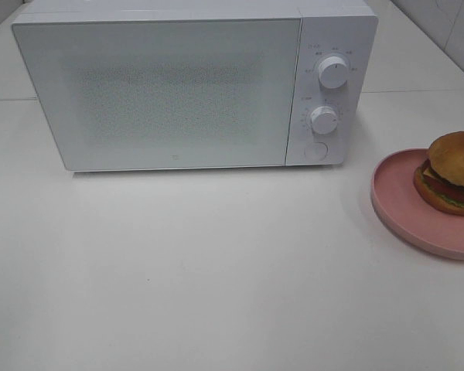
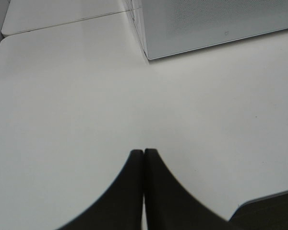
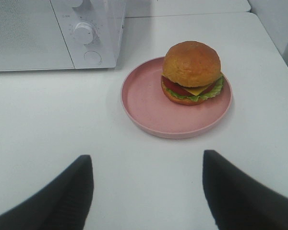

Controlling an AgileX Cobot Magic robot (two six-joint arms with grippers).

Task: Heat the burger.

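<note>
The burger [image 3: 192,72] sits on a pink plate [image 3: 149,108] on the white desk [image 1: 216,263], to the right of the closed microwave [image 1: 162,85]. The right hand [image 3: 148,165] hovers spread wide and empty near the plate. The left hand [image 2: 144,158] hangs pressed together above bare desk.

White microwave [image 1: 193,85] fills the upper part of the frame on a white table [image 1: 201,270], door closed, with two round knobs [image 1: 332,72] stacked on its right-hand control panel and a round button [image 1: 315,151] beneath them. At the right edge of the frame, the burger [image 1: 451,171] sits on a pink plate [image 1: 406,202], both partly cut off by the frame. The burger rests toward the plate's far right side, well apart from the microwave.
</note>
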